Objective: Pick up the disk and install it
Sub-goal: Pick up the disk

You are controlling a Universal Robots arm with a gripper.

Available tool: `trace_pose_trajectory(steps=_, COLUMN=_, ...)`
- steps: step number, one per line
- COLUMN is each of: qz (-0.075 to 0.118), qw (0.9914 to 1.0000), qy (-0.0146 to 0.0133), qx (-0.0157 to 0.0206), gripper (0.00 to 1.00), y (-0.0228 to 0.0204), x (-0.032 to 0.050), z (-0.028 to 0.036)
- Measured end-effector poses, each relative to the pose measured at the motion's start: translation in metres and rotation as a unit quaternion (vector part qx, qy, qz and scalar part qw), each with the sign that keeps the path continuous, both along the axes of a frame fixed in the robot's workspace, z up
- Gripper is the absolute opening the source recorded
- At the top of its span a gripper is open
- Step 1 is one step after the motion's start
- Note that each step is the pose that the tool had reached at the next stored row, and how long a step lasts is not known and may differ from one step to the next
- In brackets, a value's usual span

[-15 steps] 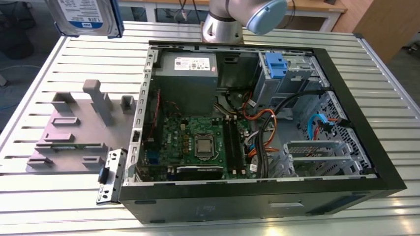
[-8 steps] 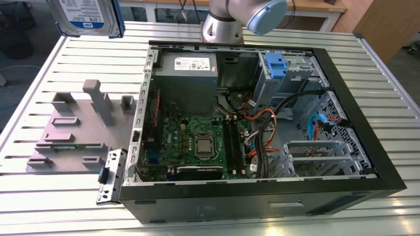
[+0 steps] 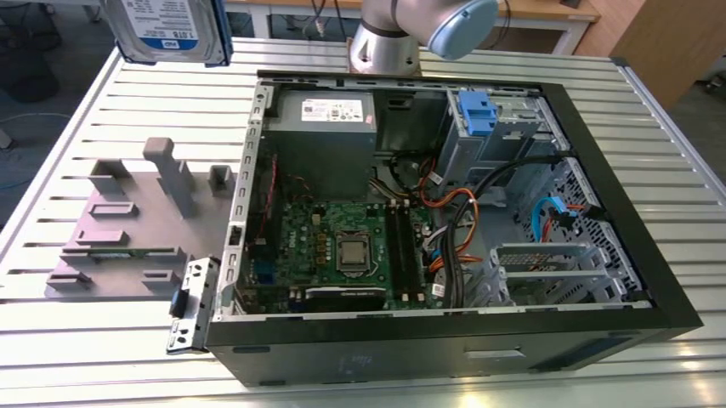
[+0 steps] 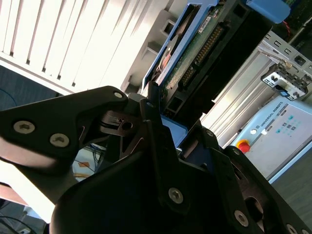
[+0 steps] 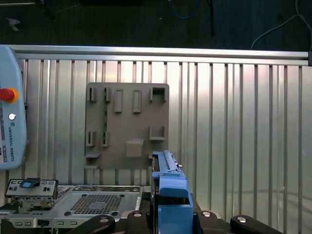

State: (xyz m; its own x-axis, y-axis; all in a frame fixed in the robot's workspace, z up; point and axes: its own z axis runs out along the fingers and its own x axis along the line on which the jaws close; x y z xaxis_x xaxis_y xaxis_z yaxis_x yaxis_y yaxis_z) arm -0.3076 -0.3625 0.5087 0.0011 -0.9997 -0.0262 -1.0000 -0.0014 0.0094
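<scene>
Closest to the lens in the second wrist view, the gripper [image 4: 170,122] has its black fingers closed tight on one end of the disk [image 4: 195,48], pinching the blue carrier. From the exterior view I see the disk up in the air over the far corner of the table [image 3: 114,357] on that view's left, well apart from the computer case [image 3: 669,306]. My worry is that with such a narrow end grip the disk could swing or slip. The loose cables [image 3: 454,212] beside the drive cage [image 3: 511,136] could also snag it.
</scene>
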Motion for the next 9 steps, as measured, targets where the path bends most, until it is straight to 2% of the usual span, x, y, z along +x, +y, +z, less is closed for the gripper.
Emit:
trace_pose_trajectory(steps=2, qz=0.0, qw=1.0, qy=0.0, qx=0.0, gripper=0.37, y=0.0, x=0.0007, z=0.0)
trace_pose_trajectory(steps=4, qz=0.0, qw=1.0, qy=0.0, qx=0.0, gripper=0.37, y=0.0, x=0.0063, z=0.0)
trace_pose_trajectory(steps=9, qz=0.0, qw=1.0, qy=0.0, qx=0.0, gripper=0.37, y=0.0, x=0.0069, z=0.0)
